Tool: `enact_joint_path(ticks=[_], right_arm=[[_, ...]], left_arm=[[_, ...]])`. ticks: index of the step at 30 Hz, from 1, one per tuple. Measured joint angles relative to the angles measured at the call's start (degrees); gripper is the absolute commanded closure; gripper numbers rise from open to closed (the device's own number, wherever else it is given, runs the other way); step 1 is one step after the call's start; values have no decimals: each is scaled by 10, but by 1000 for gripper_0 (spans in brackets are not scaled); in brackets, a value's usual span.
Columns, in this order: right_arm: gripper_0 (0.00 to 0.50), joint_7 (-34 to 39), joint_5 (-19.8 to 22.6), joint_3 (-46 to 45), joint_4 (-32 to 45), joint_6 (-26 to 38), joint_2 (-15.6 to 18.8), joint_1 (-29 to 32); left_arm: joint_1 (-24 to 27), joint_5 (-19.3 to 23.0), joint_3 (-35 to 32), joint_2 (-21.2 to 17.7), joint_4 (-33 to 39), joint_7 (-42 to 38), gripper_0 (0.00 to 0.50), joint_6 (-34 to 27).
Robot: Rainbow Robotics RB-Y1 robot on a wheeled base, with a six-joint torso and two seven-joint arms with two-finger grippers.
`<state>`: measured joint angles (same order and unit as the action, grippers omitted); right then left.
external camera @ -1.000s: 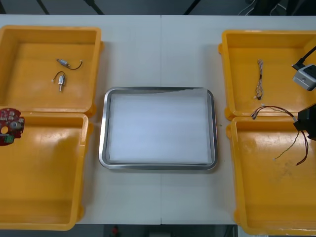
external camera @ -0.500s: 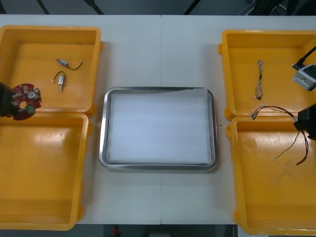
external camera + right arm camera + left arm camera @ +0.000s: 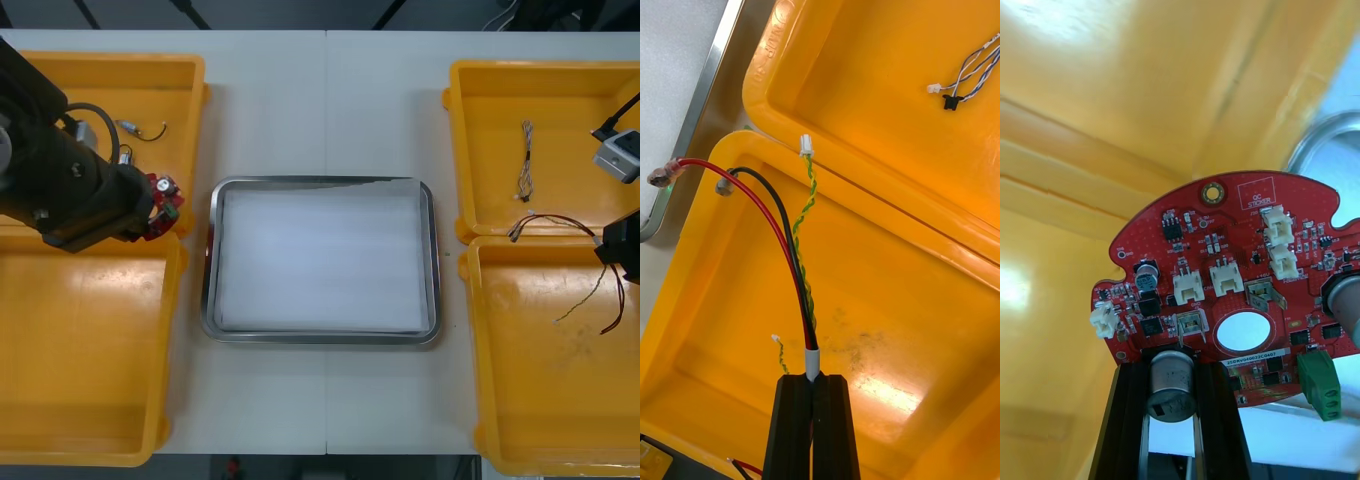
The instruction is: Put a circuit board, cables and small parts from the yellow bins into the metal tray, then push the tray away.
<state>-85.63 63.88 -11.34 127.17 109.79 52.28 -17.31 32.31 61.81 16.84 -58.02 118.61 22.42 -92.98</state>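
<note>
My left gripper (image 3: 148, 213) is shut on a round red circuit board (image 3: 164, 199), held over the seam of the two left yellow bins, just left of the metal tray (image 3: 318, 187). In the left wrist view the board (image 3: 1225, 247) lies roughly flat, held by a metal cylinder on its face, with the tray's rim (image 3: 1330, 135) beyond. My right gripper (image 3: 614, 254) at the right edge is shut on a red, black and yellow cable bundle (image 3: 556, 221). In the right wrist view the bundle (image 3: 794, 247) rises from the gripper (image 3: 812, 384) over the near right bin.
A twisted blue and white cable (image 3: 524, 160) lies in the far right bin (image 3: 560, 72). Small metal parts (image 3: 138, 128) lie in the far left bin (image 3: 100, 62). The near left bin (image 3: 80, 400) and near right bin (image 3: 540, 400) flank the white-floored tray.
My left arm has swung in from the left edge, carrying the circuit board rightward to beside the tray. The right arm and its cable bundle have not moved.
</note>
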Motion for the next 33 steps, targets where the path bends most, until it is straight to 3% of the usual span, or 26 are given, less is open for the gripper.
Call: enact_joint_path(ticks=[4, 16, 26, 33], right_arm=[[500, 0, 0, 0, 0, 0, 0, 0], [500, 0, 0, 0, 0, 0, 0, 0], [500, 0, 0, 0, 0, 0, 0, 0], [500, 0, 0, 0, 0, 0, 0, 0]], left_arm=[[0, -46, 32, 29, 20, 47, 500, 0], [14, -178, 147, 121, 30, 2, 500, -1], [14, -254, 213, 174, 28, -10, 500, -3], [14, -277, 242, 190, 0, -13, 500, -2]])
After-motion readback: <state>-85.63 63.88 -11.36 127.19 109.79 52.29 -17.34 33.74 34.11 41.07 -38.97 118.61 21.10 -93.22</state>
